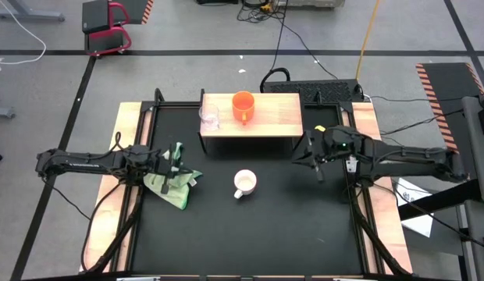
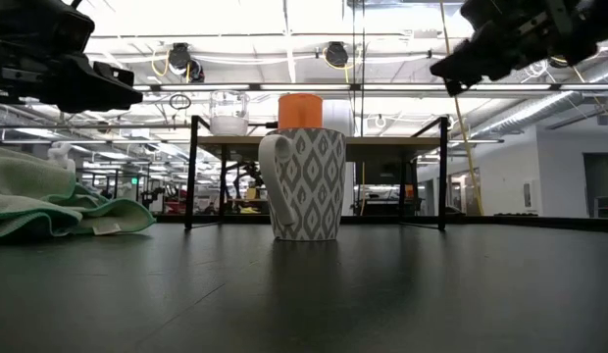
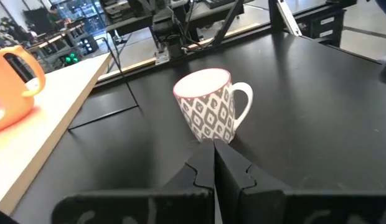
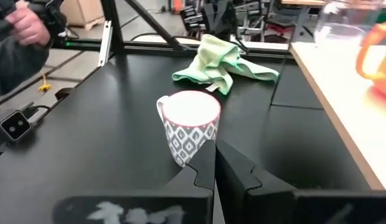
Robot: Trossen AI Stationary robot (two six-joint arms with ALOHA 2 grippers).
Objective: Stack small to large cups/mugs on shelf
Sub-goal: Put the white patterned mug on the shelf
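High view: white mug (image 1: 244,183) stands upright, handle toward the table's front-left; both tools clenched, empty.

The high camera looks straight down on the counter (image 1: 250,234). The low one looks level across it. Both wrist cameras face the white mug (image 3: 208,112) closely, from opposite sides.

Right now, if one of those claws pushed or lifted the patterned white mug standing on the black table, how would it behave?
The white mug looks like rigid ceramic, so it probably keeps its shape and feels fairly heavy for its size. It stands upright on a flat base, so a low push would likely slide it, while a push near the rim might tip it. Its glossy side may be slippery; the handle offers a surer hold.
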